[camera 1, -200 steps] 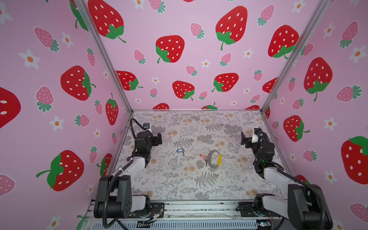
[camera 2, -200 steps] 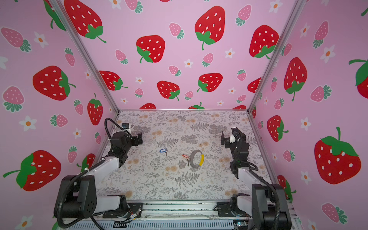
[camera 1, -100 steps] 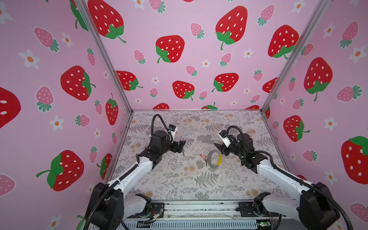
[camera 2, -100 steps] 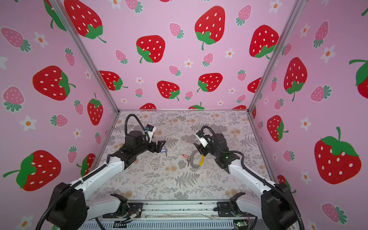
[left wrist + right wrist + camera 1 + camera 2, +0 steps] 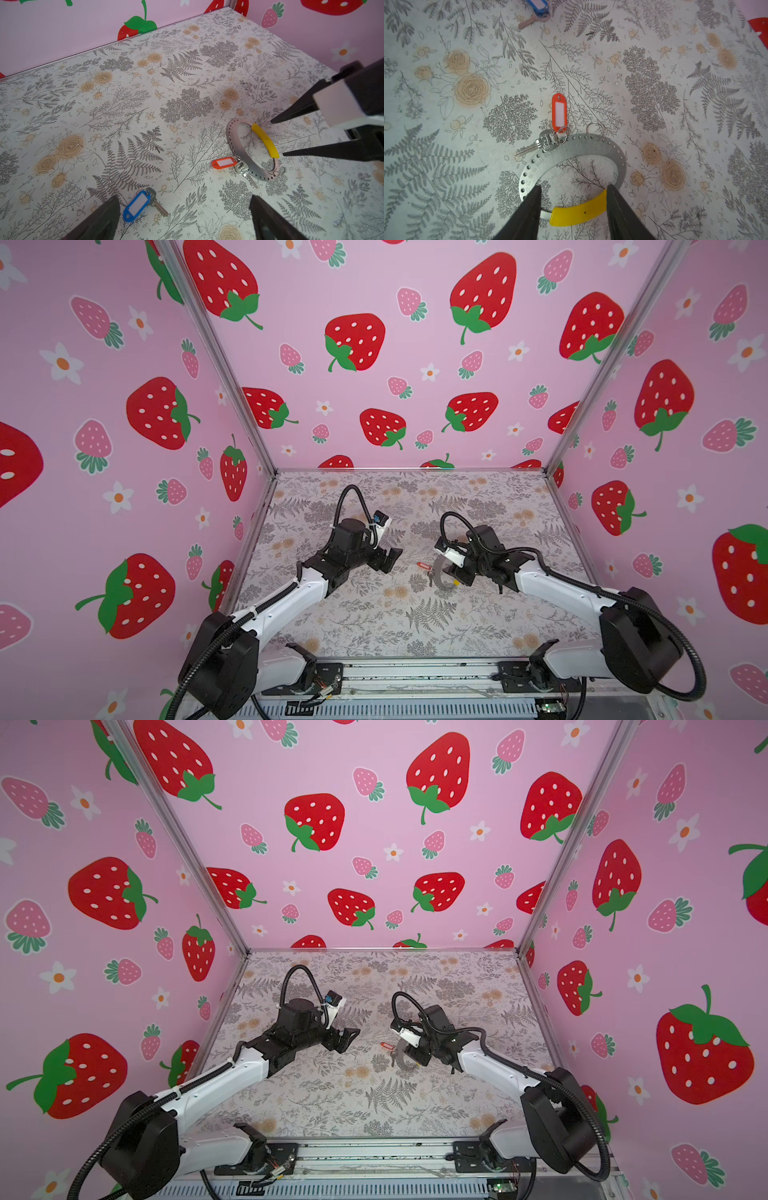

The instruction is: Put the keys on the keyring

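Note:
The keyring [image 5: 577, 147], a flat grey hoop with a yellow section [image 5: 579, 209], lies on the floral mat [image 5: 415, 626]. My right gripper [image 5: 573, 187] straddles the yellow section, both fingers still above the hoop; it is seen too in the left wrist view [image 5: 277, 138]. The red-tagged key [image 5: 559, 112] lies against the hoop's rim; whether it is threaded I cannot tell. The blue-tagged key [image 5: 136, 204] lies apart on the mat. My left gripper [image 5: 184, 199] hangs open over it, and it lies near one finger. In both top views that gripper [image 5: 390, 560] [image 5: 347, 1040] hides this key.
Pink strawberry walls [image 5: 374, 364] close the mat in on three sides. A loose small split ring [image 5: 593, 126] sits at the hoop's rim. Both arm bases stand at the front rail [image 5: 415, 676].
Both arms swung in from the sides to the middle. My right gripper came down over the keyring's yellow section and narrowed its jaws. My left gripper moved over the blue-tagged key, still open.

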